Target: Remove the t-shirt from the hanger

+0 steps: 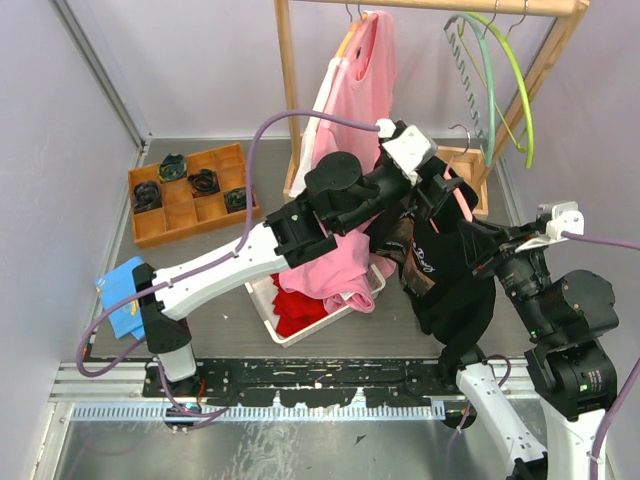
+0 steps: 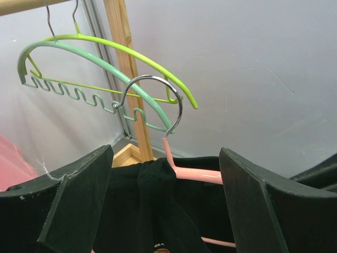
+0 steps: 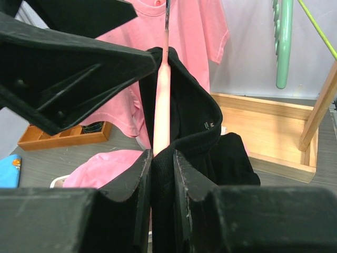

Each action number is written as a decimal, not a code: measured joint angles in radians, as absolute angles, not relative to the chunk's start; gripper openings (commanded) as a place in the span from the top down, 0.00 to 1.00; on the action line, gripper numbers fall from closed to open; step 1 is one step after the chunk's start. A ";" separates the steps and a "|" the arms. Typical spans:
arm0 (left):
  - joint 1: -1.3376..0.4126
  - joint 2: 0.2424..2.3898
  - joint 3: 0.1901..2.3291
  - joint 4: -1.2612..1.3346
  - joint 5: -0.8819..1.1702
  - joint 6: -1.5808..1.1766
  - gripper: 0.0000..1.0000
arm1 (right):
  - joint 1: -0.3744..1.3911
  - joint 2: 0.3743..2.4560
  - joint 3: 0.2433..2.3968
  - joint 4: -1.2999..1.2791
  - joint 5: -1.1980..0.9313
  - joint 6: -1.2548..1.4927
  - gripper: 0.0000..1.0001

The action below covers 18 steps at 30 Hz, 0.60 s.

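A black t-shirt (image 1: 450,285) hangs on a pink hanger (image 2: 197,175) with a chrome hook (image 2: 176,105), held in the air in front of the wooden rack. My left gripper (image 1: 425,183) is open, its fingers (image 2: 79,195) on either side of the shirt's collar (image 2: 152,205) and the hanger's neck, without touching them. My right gripper (image 1: 476,256) is shut on a fold of the black shirt (image 3: 184,105) just below the collar, right beside the pink hanger arm (image 3: 161,105). The right gripper (image 3: 163,156) shows the cloth pinched between its pads.
A wooden rack (image 1: 290,90) holds a pink t-shirt (image 1: 368,70) and green hangers (image 1: 500,80). A white basket (image 1: 262,305) with red and pink clothes sits under the left arm. An orange compartment tray (image 1: 190,205) and a blue cloth (image 1: 120,295) lie at the left.
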<state>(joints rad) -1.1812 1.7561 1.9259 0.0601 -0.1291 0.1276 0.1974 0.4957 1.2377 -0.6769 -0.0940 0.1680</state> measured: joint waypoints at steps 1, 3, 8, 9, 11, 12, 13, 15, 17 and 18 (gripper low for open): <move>-1.180 1.767 1.936 0.058 -0.129 0.127 0.17 | 0.196 0.495 1.238 -0.678 -0.098 0.168 0.99; -1.176 1.786 1.951 0.049 -0.130 0.121 0.19 | 0.191 0.493 1.238 -0.678 -0.105 0.168 0.99; -1.166 1.812 1.975 0.036 -0.134 0.103 0.29 | 0.183 0.488 1.238 -0.679 -0.123 0.169 0.99; -1.164 1.813 1.978 0.034 -0.136 0.099 0.33 | 0.181 0.488 1.238 -0.679 -0.125 0.169 0.99; -1.160 1.818 1.990 0.026 -0.140 0.093 0.40 | 0.176 0.488 1.238 -0.679 -0.131 0.170 0.99; -1.158 1.821 1.999 0.023 -0.141 0.089 0.45 | 0.173 0.488 1.238 -0.680 -0.134 0.170 0.99; -1.156 1.823 2.004 0.022 -0.141 0.085 0.48 | 0.170 0.488 1.238 -0.679 -0.137 0.171 1.00; -1.153 1.824 2.008 0.020 -0.141 0.077 0.53 | 0.166 0.488 1.238 -0.679 -0.143 0.172 0.99; -1.152 1.825 2.008 0.016 -0.141 0.072 0.54 | 0.162 0.488 1.238 -0.680 -0.148 0.172 0.99; -1.151 1.826 2.008 0.016 -0.139 0.070 0.54 | 0.159 0.488 1.238 -0.680 -0.151 0.173 0.99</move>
